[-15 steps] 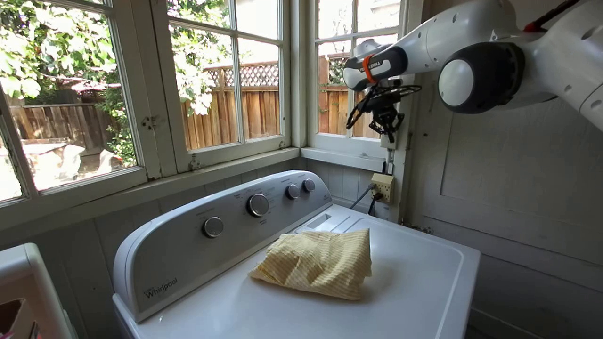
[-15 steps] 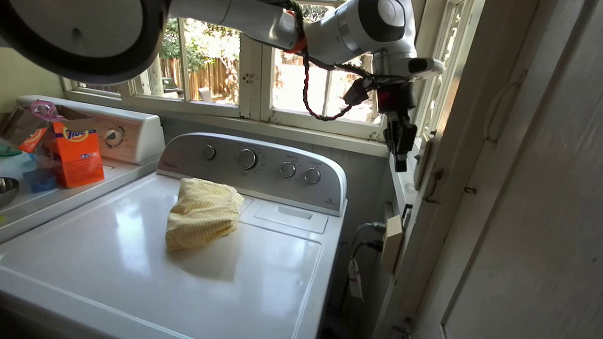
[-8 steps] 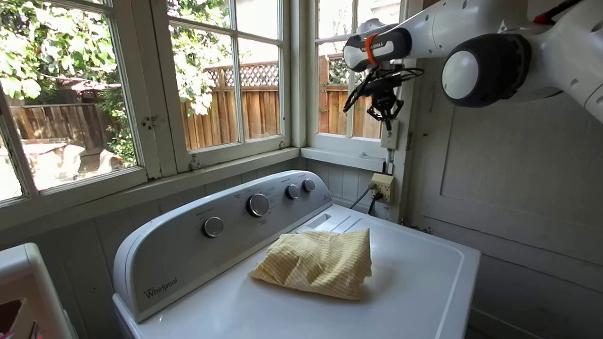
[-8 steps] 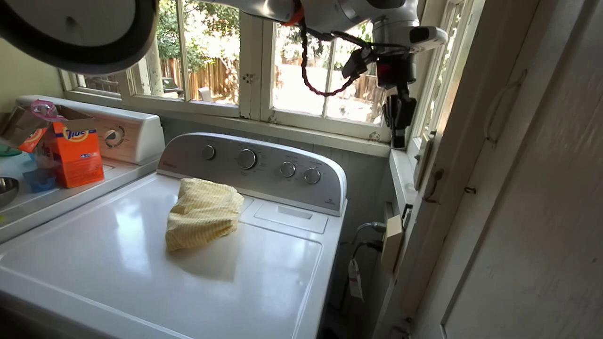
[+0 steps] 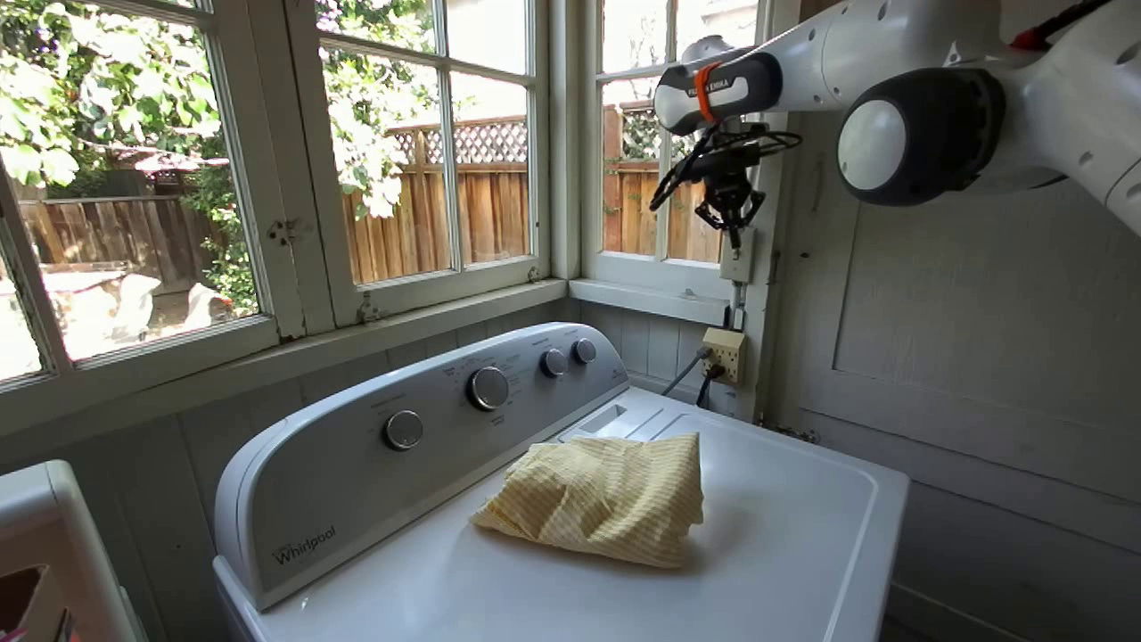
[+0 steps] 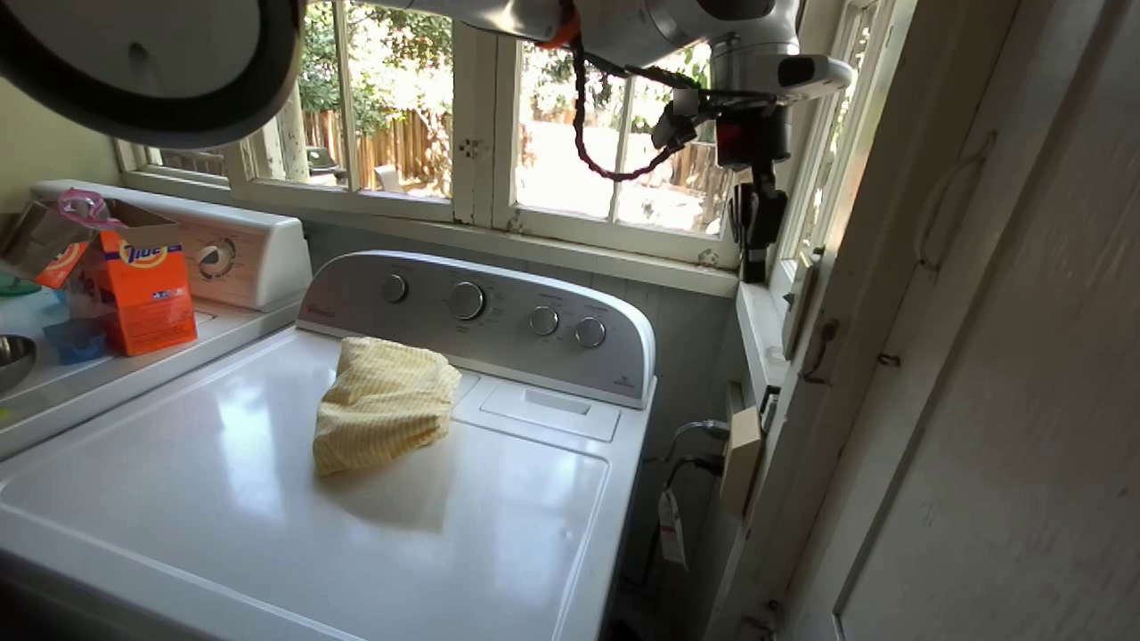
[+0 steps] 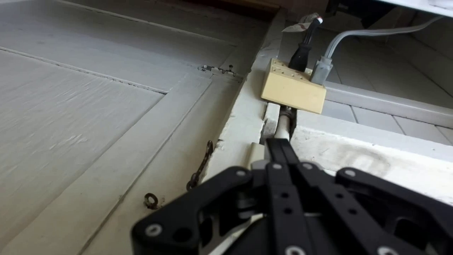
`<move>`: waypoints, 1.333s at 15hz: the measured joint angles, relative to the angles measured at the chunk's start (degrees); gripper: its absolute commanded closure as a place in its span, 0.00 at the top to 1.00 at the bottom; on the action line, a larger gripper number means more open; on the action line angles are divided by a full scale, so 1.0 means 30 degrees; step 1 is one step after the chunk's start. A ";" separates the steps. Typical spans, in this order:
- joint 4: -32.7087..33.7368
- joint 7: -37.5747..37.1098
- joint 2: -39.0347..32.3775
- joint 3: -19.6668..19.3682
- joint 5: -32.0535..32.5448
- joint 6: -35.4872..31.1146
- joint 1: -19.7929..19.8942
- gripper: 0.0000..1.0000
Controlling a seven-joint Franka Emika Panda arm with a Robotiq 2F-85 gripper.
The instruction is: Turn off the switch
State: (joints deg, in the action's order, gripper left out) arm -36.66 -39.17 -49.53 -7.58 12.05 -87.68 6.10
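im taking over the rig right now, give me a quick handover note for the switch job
Gripper: shut, holding nothing, hanging near the switch; an exterior view shows a gap between them.
Switch: above the beige outlet, partly hidden by the gripper in the wrist view. Whether it is on or off is too small to tell.
Done: gripper is placed near the switch; no contact shows.
Left: turn the switch off, probably with a nudge from the shut gripper, then check it.
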 measured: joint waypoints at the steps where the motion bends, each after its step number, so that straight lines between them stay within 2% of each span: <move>1: 0.0005 -0.0133 -0.0046 0.0032 -0.0090 -0.0084 0.0031 0.00; 10: 0.0146 -0.1896 -0.0458 0.0041 -0.0244 -0.2027 0.0259 0.01; 20: 0.0156 -0.2570 -0.0457 -0.0008 -0.0222 -0.2278 0.0299 0.00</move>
State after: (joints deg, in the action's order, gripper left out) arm -36.19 -46.88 -50.90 -7.61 11.39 -94.51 6.99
